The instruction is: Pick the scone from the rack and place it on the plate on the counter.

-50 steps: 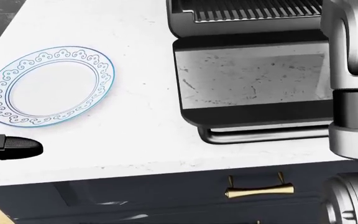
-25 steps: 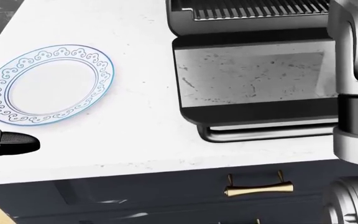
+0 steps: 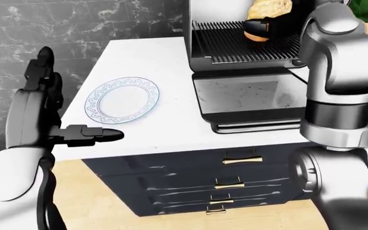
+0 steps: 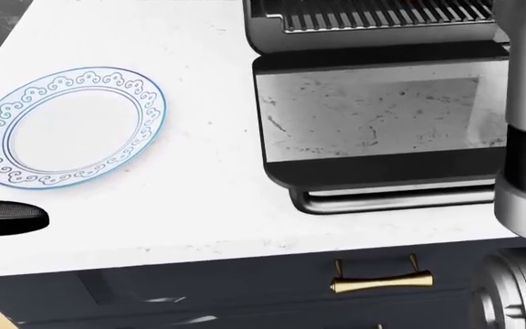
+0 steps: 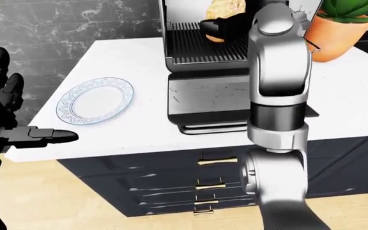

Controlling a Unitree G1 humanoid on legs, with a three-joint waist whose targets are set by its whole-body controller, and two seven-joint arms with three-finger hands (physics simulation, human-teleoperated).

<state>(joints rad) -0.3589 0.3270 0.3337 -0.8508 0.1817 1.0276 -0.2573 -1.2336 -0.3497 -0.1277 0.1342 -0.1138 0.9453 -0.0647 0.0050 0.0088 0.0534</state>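
my right hand point(image 3: 261, 26) grips the scone point(image 3: 268, 8) at top centre, fingers closed round it over the rack point(image 3: 235, 45). my left hand point(image 3: 43, 91) waits open-fingered at left, leaving the plate point(image 3: 121, 99) unobstructed.

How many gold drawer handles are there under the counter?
4, stacked down the dark cabinet: top, second, third, bottom. The robot's arm may hide more.

White counter point(image 4: 199, 199): plate point(image 4: 67, 127), oven point(image 4: 382, 103), planter point(image 5: 337, 28)
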